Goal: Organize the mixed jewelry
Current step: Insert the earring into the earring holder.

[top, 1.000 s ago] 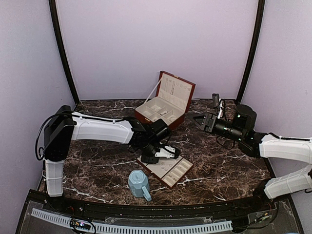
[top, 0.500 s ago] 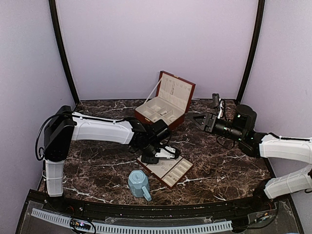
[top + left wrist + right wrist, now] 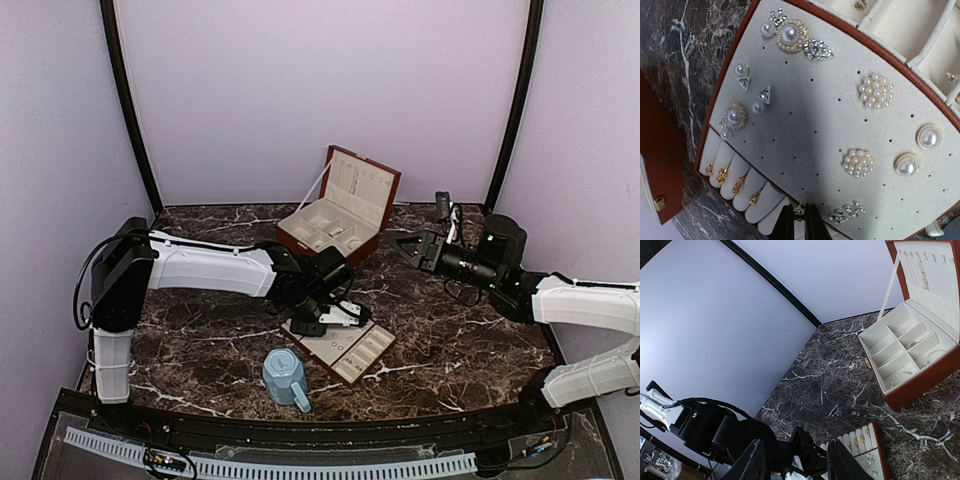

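My left end effector (image 3: 799, 223) is pinched shut on a tiny stud (image 3: 799, 212) over the tray (image 3: 805, 125) edge, near-centre of the tabletop (image 3: 450, 330), presumably to seat it in a spare hole. My right end effector (image 3: 796, 460) hangs open and empty toward the right rear corner, clear of the work. Only the left wrist view resolves the stud. Only the right wrist view shows the hoops (image 3: 901, 376) in the box (image 3: 925, 385) at rear centre.

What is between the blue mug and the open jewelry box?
The flat tray, with the left gripper above it pinching a small earring; the top view shows this.
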Controlling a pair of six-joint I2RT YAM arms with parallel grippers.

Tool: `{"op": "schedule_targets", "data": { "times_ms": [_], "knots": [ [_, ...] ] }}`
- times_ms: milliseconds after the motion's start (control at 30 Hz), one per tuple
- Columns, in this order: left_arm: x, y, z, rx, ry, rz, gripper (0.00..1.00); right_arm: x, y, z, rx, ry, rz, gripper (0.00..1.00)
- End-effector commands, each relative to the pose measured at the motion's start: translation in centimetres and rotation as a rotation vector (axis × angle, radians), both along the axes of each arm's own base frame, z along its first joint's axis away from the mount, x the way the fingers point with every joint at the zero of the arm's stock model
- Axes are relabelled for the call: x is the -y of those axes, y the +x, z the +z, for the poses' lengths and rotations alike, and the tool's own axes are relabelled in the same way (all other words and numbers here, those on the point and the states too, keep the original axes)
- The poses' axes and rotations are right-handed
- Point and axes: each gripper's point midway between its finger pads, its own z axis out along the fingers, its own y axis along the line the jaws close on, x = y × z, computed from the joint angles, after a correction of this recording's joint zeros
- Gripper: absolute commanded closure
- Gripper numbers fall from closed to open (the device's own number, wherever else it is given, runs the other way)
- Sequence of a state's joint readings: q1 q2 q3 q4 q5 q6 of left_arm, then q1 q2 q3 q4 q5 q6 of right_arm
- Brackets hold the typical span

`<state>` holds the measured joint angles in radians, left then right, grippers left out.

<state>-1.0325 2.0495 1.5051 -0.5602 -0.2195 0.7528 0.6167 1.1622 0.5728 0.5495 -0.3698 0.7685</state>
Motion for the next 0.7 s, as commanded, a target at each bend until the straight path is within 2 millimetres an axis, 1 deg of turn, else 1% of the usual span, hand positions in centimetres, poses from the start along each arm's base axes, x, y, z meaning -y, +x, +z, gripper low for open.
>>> {"op": "schedule_targets", "data": {
  "times_ms": [0,367,667],
  "knots": [
    [-0.25,-0.28,-0.9,-0.017,0.035,-0.007,0.99,0.06,0.07,1.09,0.04,0.027,0.003,0.57],
    [0.24,-0.23,-0.83,-0.023,0.018,-0.006,0.99,0.05,0.12,0.87,0.036,0.023,0.003,0.57],
    [0.11,-0.39,-0.99,-0.031,0.024,-0.007,1.0,0.05,0.08,0.91,0.036,0.023,0.003,0.57]
  ]
}}
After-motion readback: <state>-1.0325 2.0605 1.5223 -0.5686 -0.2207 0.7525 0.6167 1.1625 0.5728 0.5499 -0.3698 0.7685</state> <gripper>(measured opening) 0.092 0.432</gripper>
